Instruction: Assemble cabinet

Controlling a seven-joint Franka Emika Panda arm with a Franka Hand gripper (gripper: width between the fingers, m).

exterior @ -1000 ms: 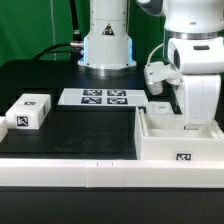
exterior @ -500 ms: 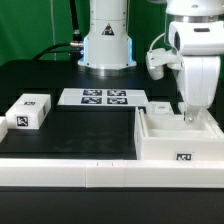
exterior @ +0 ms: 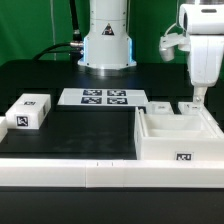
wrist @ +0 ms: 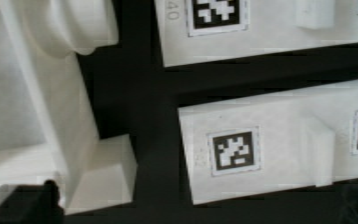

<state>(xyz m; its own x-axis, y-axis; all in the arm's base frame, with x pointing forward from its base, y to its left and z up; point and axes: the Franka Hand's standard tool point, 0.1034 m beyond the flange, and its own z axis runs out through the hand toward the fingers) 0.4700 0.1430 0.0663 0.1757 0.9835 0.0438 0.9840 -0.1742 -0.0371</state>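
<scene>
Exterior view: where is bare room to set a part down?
The widest bare patch is the black tabletop between the small white block and the cabinet body, in front of the marker board. The exterior view's right is crowded: the gripper hangs over the cabinet body.

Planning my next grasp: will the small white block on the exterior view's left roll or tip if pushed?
The small white block looks boxy and rests on a flat face, so it should slide rather than roll or tip. It seems rigid plastic, probably stiff and light. Smooth faces may slip in a grip.
</scene>
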